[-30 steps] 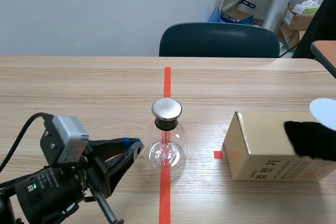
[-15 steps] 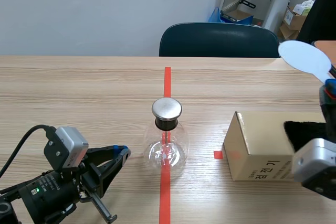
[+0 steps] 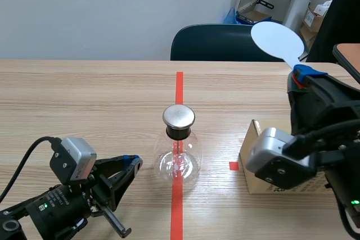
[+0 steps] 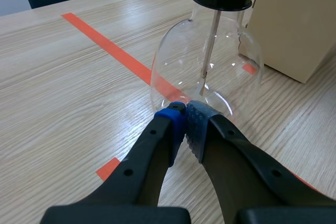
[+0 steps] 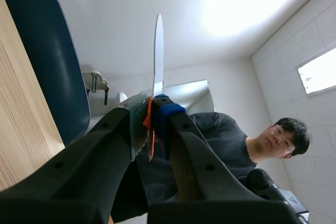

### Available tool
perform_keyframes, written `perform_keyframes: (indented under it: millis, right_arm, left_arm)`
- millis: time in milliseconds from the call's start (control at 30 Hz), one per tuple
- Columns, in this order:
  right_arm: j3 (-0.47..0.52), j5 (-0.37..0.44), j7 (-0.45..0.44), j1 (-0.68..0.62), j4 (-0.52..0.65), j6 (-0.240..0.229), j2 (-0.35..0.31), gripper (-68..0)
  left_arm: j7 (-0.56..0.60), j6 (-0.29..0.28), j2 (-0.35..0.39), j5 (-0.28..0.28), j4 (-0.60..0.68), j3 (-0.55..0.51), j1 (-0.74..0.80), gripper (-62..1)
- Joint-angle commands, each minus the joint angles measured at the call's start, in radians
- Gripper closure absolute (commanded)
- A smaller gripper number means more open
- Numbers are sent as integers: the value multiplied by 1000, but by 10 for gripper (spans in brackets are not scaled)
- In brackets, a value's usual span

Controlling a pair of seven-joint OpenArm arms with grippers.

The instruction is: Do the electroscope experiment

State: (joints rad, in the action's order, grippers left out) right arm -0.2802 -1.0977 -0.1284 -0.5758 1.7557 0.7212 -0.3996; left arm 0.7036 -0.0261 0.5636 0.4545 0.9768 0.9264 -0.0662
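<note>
Electroscope (image 3: 179,150) on tape (image 3: 179,85), white paddle (image 3: 277,40) (raised) in right jaws

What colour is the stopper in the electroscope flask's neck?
Black stopper, beneath a silvery metal cap; the scene view shows it best.

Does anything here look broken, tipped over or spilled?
Nothing stands out. The glass flask stands upright on the red tape line, with no crack showing, and the cardboard box sits flat beside it. The right fingers hold a white paddle up in the air.
</note>
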Motion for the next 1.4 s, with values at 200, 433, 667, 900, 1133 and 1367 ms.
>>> perform_keyframes:
  millis: [200, 433, 667, 900, 1133, 1367]
  right_arm:
    - [-103, -71, 107, 70, -57, 12, -4, -17]
    - [-179, -100, 193, 107, -127, 18, -4, -17]
    - [-208, -156, 262, 135, -192, 20, 32, -17]
    - [-229, -172, 272, 159, -264, 19, 57, -17]
    - [-232, -191, 273, 163, -287, 19, 78, -17]
    - [-232, -191, 272, 163, -287, 20, 78, -17]
  left_arm:
    - [2, -1, -35, 6, 17, -5, -1, -35]
    - [3, -1, -37, 6, 17, -5, -1, -35]
    - [2, 7, -36, 6, 17, -5, -1, -35]
    - [2, 14, -33, 6, 17, -5, -1, -35]
    - [2, 14, -31, 6, 17, -6, -1, -35]
    - [2, 14, -31, 6, 17, -6, -1, -36]
